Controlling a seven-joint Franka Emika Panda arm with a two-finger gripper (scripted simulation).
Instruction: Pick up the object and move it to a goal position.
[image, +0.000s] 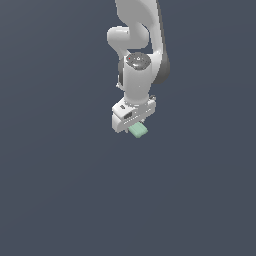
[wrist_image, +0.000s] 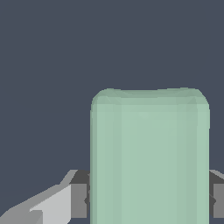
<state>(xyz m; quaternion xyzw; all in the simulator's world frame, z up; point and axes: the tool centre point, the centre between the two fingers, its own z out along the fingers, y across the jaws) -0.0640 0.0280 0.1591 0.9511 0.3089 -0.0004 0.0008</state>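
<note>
The object (image: 139, 131) is a small pale mint-green block with rounded edges. In the exterior view it pokes out from under the white gripper (image: 134, 128), which points straight down. In the wrist view the object (wrist_image: 148, 148) fills the lower middle of the picture. A dark finger pad (wrist_image: 79, 200) sits against one long side and the other fingertip (wrist_image: 217, 199) against the opposite side, so the gripper (wrist_image: 148, 201) is shut on the object. Whether the object rests on the surface or hangs above it I cannot tell. The goal position is not marked in either view.
A plain dark blue-grey surface (image: 60, 190) spreads around the arm on all sides. The white arm (image: 137, 30) rises behind the gripper toward the top of the exterior view.
</note>
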